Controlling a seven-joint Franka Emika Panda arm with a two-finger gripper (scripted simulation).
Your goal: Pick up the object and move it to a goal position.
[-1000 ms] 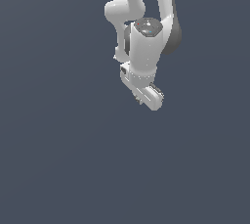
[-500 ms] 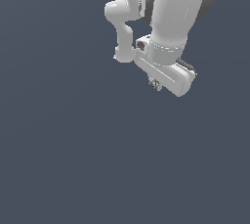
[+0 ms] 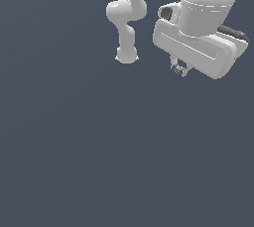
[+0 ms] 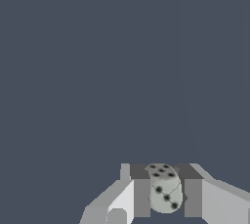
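One small object (image 4: 165, 189), a pale lump with dark dots, sits squeezed between the two fingers (image 4: 142, 196) of the gripper (image 3: 179, 69), held up in the air, so I think carrying is the step now, and next comes moving it gently to the goal.

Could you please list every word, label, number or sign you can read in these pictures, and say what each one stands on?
No text, label, brand or numeral can be read in either view.
The die held in the tool shows only dark pips, in rows on its faces; the near face has three, the top face's count cannot be told for sure.
In the exterior view the die is too small to show any marking.
The arm is plain white, unmarked.
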